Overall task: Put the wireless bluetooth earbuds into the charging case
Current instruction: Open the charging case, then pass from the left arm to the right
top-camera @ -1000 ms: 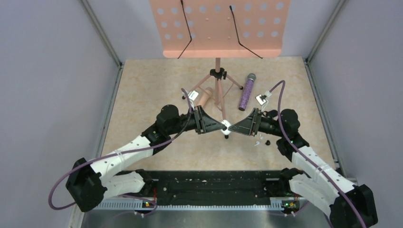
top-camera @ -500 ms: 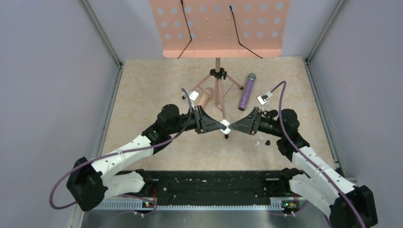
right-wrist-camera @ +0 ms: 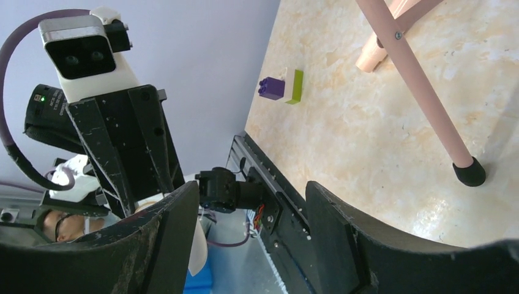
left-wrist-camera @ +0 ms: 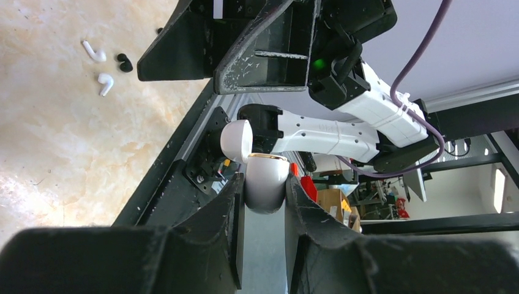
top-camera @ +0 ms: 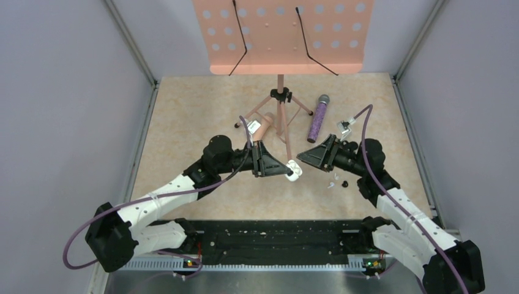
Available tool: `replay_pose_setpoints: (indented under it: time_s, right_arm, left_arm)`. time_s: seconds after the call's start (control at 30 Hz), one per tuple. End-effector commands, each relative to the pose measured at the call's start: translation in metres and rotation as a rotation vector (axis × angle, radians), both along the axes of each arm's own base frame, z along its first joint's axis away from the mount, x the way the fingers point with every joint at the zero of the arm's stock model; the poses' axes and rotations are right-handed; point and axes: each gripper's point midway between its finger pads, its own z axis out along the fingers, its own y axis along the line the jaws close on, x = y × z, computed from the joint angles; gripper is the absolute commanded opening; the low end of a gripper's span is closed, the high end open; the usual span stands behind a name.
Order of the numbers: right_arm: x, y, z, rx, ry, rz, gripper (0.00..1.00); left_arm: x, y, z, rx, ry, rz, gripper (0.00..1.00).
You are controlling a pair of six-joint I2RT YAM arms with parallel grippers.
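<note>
While the left gripper (left-wrist-camera: 265, 191) is clamping its fingers on the small white rounded charging case (left-wrist-camera: 266, 176), holding it off the beige marbled counter (top-camera: 196, 110) with its lid hanging open, seemingly to present the wells, the right gripper (right-wrist-camera: 251, 197) is hovering just beside it, fingers apart and empty. Two tiny white plastic earbuds (left-wrist-camera: 105, 80) are lying on the counter near the right arm, likely awaiting pickup.

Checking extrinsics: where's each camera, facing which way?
Top: above, behind the bases, looking down at the table; left arm, right arm show.
Left wrist: behind the left gripper, facing the right arm past the held white case.
Right wrist: behind the right gripper, facing the left arm and stand leg.
Shared: top and left wrist both show the earbuds.
</note>
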Motion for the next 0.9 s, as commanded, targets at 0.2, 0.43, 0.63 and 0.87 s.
replay_pose_setpoints:
  time_s: [0.2, 0.43, 0.63, 0.87]
  right_arm:
    - [-0.004, -0.001, 0.046, 0.034, -0.148, 0.049, 0.69]
    - [-0.028, -0.011, 0.057, 0.166, -0.178, 0.182, 0.72]
    - [-0.051, -0.012, 0.059, 0.172, -0.220, 0.289, 0.75]
    - [-0.080, -0.015, 0.061, 0.285, -0.239, 0.402, 0.75]
  left_arm:
    - [-0.010, -0.004, 0.026, -0.046, -0.159, -0.103, 0.00]
    - [-0.029, -0.004, 0.028, -0.041, -0.251, -0.262, 0.00]
    - [-0.032, -0.007, 0.029, -0.034, -0.331, -0.338, 0.00]
    - [-0.036, -0.011, 0.029, -0.054, -0.343, -0.409, 0.00]
